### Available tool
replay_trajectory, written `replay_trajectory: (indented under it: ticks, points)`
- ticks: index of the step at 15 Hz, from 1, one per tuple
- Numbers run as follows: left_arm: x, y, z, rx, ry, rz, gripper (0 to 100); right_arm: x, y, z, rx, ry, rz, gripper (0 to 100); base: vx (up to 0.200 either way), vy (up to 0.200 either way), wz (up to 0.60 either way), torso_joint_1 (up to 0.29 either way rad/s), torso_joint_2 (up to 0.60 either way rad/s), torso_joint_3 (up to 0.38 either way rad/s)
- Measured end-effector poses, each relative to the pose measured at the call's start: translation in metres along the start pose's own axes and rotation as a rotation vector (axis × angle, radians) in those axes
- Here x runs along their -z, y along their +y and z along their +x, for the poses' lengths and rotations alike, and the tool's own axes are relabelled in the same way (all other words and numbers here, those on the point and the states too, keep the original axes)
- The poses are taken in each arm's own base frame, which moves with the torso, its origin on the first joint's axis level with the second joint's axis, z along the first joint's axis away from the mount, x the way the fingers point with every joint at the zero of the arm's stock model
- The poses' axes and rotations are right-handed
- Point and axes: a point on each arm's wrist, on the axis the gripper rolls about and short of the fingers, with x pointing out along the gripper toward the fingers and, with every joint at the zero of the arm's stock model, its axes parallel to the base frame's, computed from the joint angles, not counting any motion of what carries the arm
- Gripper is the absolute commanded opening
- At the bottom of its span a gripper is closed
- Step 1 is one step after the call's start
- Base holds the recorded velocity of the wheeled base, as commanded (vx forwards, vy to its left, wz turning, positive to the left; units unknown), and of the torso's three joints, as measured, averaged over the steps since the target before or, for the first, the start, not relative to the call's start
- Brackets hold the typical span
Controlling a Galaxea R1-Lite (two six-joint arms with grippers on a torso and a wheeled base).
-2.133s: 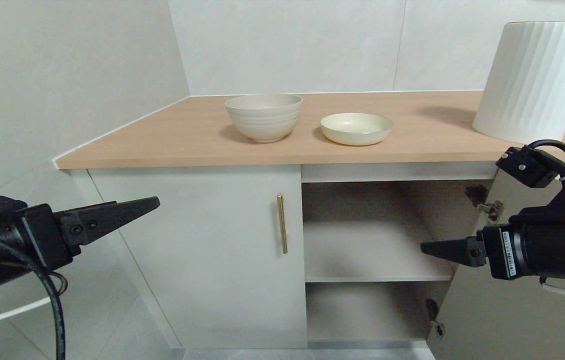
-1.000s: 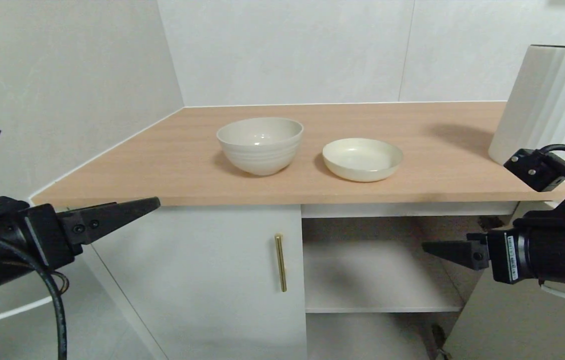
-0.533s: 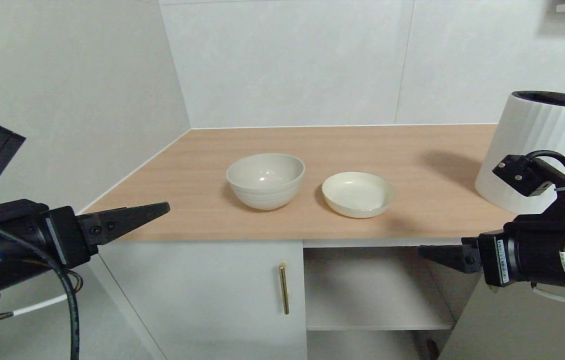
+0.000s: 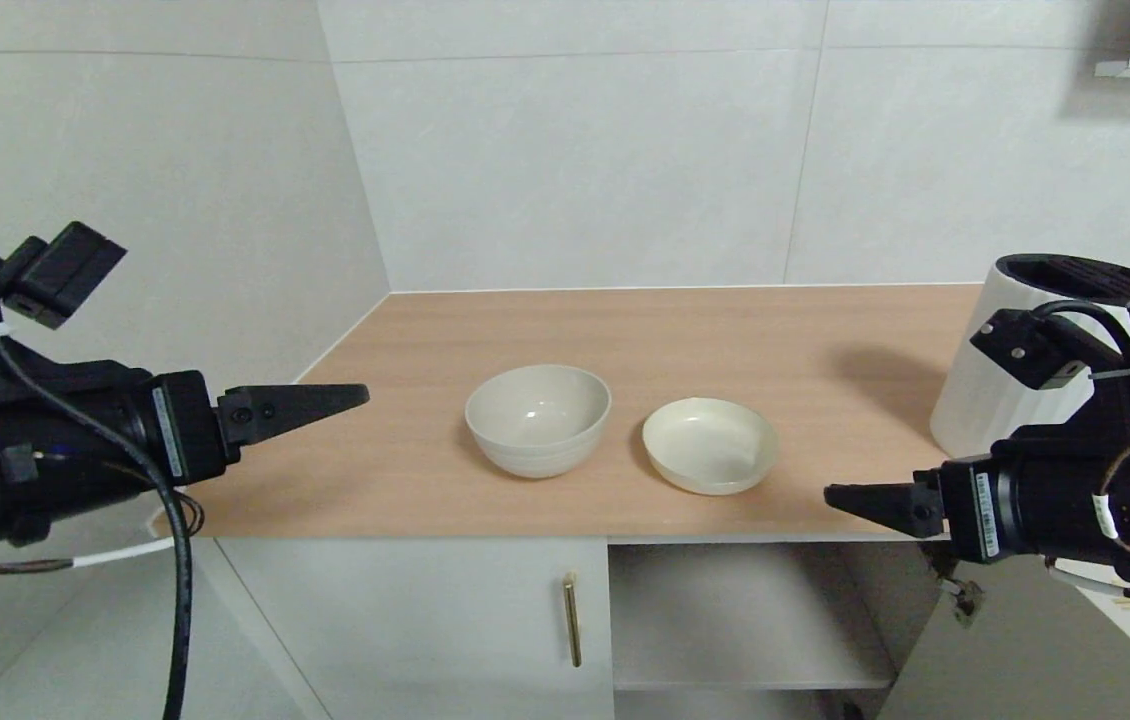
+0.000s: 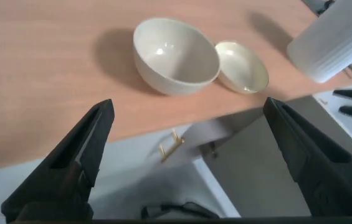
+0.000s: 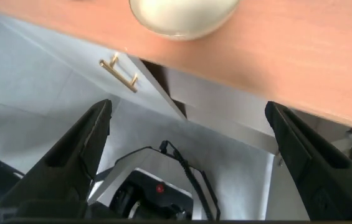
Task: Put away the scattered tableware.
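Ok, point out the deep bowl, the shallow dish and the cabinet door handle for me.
deep bowl (image 4: 537, 418): head view, on its inner hollow.
shallow dish (image 4: 710, 445): head view, on its inside middle.
cabinet door handle (image 4: 572, 620): head view, midway along the bar.

The left tool (image 4: 353, 396) and right tool (image 4: 833, 494) are black pointed wedges with screws (image 4: 242, 412), cables (image 4: 183, 590), white labels (image 4: 982, 513).

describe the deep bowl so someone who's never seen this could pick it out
On the wooden countertop in the tiled corner, two cream dishes sit side by side. The deep bowl is on the robot's left, taller and rounder than the shallow dish beside it.
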Motion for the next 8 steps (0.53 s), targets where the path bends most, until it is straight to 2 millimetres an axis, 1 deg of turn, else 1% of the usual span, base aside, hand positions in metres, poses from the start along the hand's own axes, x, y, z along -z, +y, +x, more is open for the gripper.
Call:
replay_trajectory:
  ticks: [2,5,6,8]
  points:
    - [-0.003,-0.002,0.011,-0.007,0.085,-0.022,100,-0.003,0.0,0.008,-0.001,-0.024,-0.001,100,0.0,0.0,0.0,0.016,-0.03,-0.021]
    - [-0.003,-0.002,0.024,-0.006,0.125,-0.029,100,-0.015,0.002,0.024,0.008,-0.029,0.009,100,0.0,0.0,0.0,0.0,0.0,0.0]
    - [-0.002,-0.001,0.028,-0.012,0.134,-0.037,100,-0.017,0.003,0.03,0.028,0.001,0.022,100,0.0,0.0,0.0,0.0,0.0,0.0]
    - [-0.003,0.0,0.038,-0.034,0.147,-0.115,100,-0.022,0.003,0.044,0.072,0.032,0.098,100,0.0,0.0,0.0,0.0,0.0,0.0]
